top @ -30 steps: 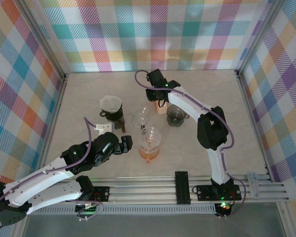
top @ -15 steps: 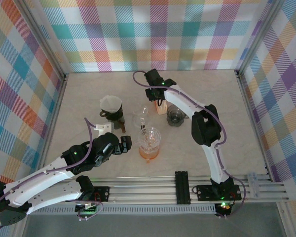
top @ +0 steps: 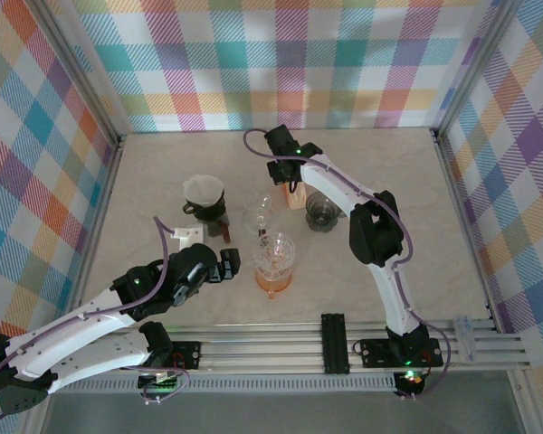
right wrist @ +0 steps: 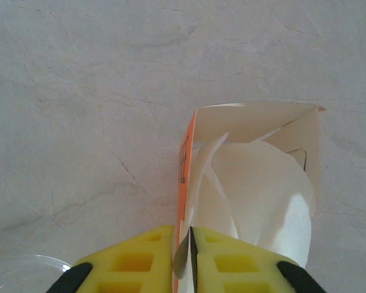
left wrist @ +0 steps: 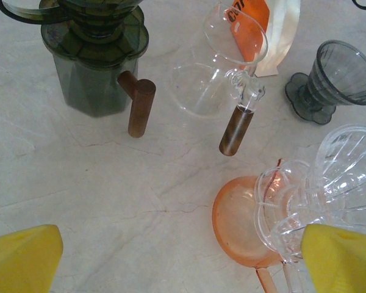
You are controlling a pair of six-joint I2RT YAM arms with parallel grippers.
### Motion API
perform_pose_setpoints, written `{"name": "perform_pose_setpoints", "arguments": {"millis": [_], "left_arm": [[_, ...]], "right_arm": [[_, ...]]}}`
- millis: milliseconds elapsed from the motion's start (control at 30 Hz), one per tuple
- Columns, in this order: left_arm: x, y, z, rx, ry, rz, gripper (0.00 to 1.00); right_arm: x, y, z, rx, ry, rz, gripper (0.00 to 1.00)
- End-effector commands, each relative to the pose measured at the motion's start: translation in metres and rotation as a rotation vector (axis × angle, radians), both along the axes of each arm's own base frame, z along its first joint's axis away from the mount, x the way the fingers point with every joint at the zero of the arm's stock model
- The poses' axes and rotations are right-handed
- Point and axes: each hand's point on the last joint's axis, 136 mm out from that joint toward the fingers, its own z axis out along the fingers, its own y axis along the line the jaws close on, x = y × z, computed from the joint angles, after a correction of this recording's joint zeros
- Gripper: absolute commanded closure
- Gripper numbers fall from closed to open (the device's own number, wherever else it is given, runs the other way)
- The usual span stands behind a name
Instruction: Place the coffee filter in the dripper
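Observation:
An open orange-and-white filter box (right wrist: 256,122) stands upright with white coffee filters (right wrist: 262,183) fanned inside. My right gripper (right wrist: 183,250) reaches down into it from above, shut on the edge of one coffee filter right beside the box's orange wall. In the top view that gripper (top: 292,183) sits over the box at the table's back middle. A dark grey dripper (top: 323,211) stands just right of the box. A clear dripper (top: 273,256) rests on an orange cup (left wrist: 244,220). My left gripper (left wrist: 183,262) hovers open near the cup, holding nothing.
A dark server with a wooden handle (left wrist: 100,67) carries another dripper lined with a white filter (top: 204,193) at the left. A glass carafe (left wrist: 216,73) lies between it and the filter box. A small white block (top: 183,234) sits near the left arm.
My right gripper's jaws have closed on the filter edge, and that arm has shifted slightly left over the box. The left arm has stayed put.

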Motion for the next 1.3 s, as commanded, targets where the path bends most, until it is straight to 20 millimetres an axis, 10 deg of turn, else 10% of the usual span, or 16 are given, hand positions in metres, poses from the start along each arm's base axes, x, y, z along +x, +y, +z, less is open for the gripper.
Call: {"name": "perform_pose_setpoints", "arguments": {"millis": [0, 767, 1267], "left_arm": [[-0.003, 0.006, -0.005, 0.037, -0.004, -0.003, 0.0], [-0.004, 0.009, -0.007, 0.032, -0.001, 0.008, 0.0], [-0.007, 0.013, -0.009, 0.019, 0.015, 0.029, 0.0]], "right_arm": [[0.006, -0.003, 0.008, -0.012, -0.022, -0.007, 0.89], [-0.033, -0.008, 0.065, 0.098, -0.123, 0.023, 1.0], [-0.141, -0.027, 0.143, 0.178, -0.227, 0.105, 1.0]]}}
